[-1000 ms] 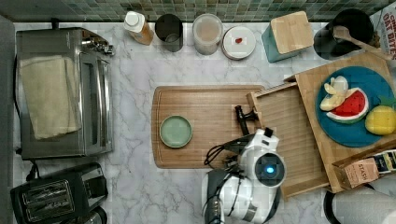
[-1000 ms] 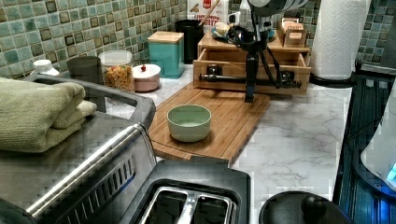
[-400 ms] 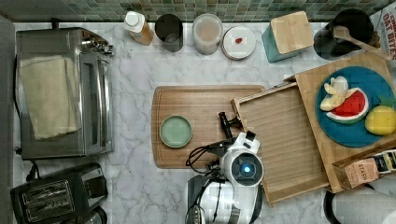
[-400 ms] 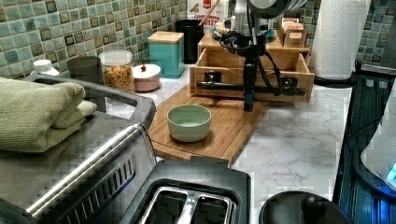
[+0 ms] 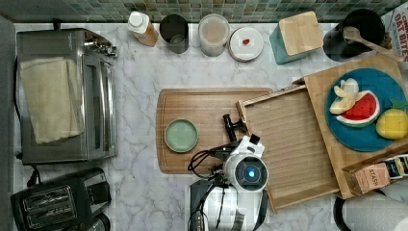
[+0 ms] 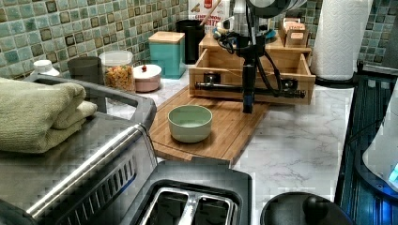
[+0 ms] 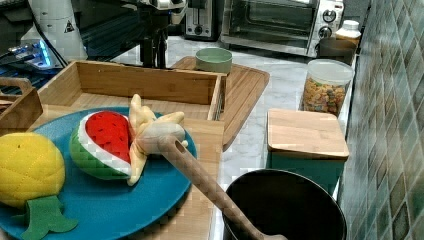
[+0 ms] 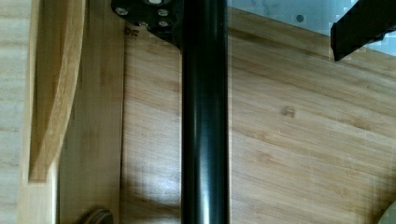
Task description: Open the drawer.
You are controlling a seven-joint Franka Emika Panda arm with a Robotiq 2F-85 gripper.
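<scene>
the wide, shallow light-wood drawer [image 5: 293, 144] with a ribbed wooden floor and thin raised rims stands pulled well out of its wooden cabinet, its tray empty. in the top view it sits just past centre toward three o'clock, skewed a little, its front edge overlapping the cutting board. a long black metal bar handle [image 6: 225, 86] runs across its front panel on black end brackets; in the left view that front faces six o'clock. in the wrist view the bar [image 8: 204, 121] crosses the wood as a thick dark cylinder.
</scene>
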